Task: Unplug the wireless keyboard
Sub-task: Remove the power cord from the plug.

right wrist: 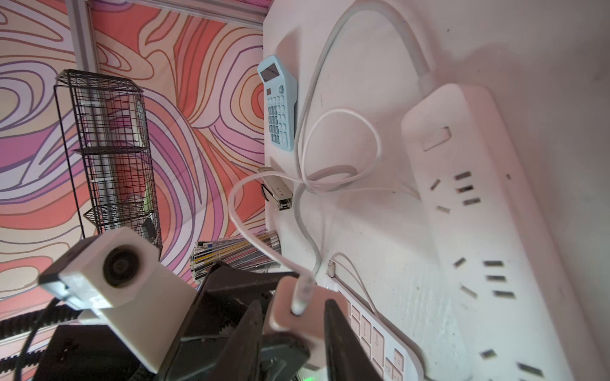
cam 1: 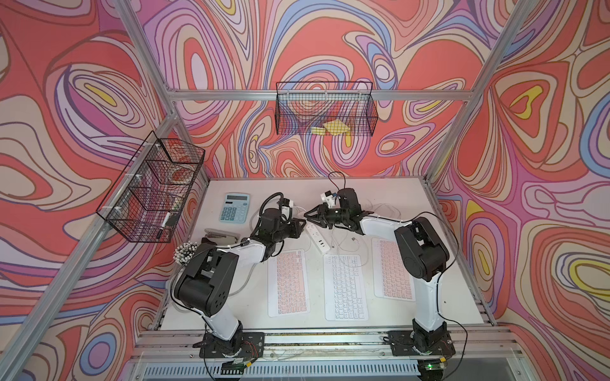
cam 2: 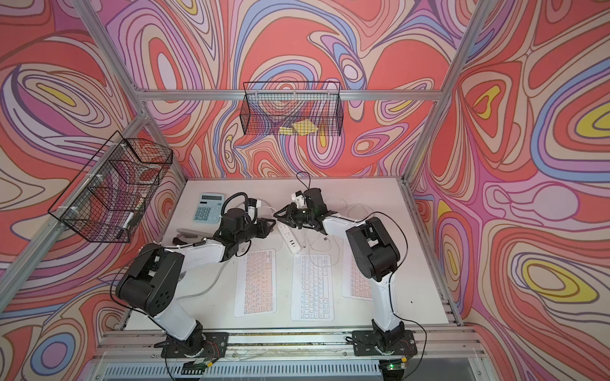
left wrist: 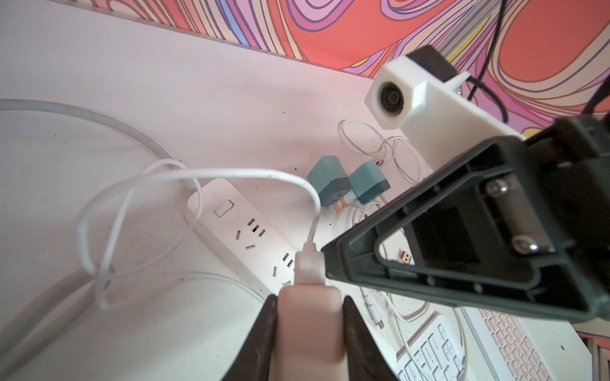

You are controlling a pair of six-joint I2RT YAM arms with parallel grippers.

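Tabletop [cam 1: 462, 310]: flat, matte white. Three thin slab keyboards lie at 6 o'clock of my hands, the white keyboard [cam 1: 345, 287] in the middle. Hard glossy power strip [left wrist: 231, 224] sits under my hands. My left hand [left wrist: 310, 300] is clamped on the pink adapter [left wrist: 310, 330], a smooth rounded block. My right hand [cam 1: 312, 216] touches the white USB plug [left wrist: 308, 269] at the adapter's 3 o'clock end; gripping or not, cannot tell. Plug is probably light, stiff, slick and snug: I'd pinch its moulded body, not the limp cable [left wrist: 198, 173].
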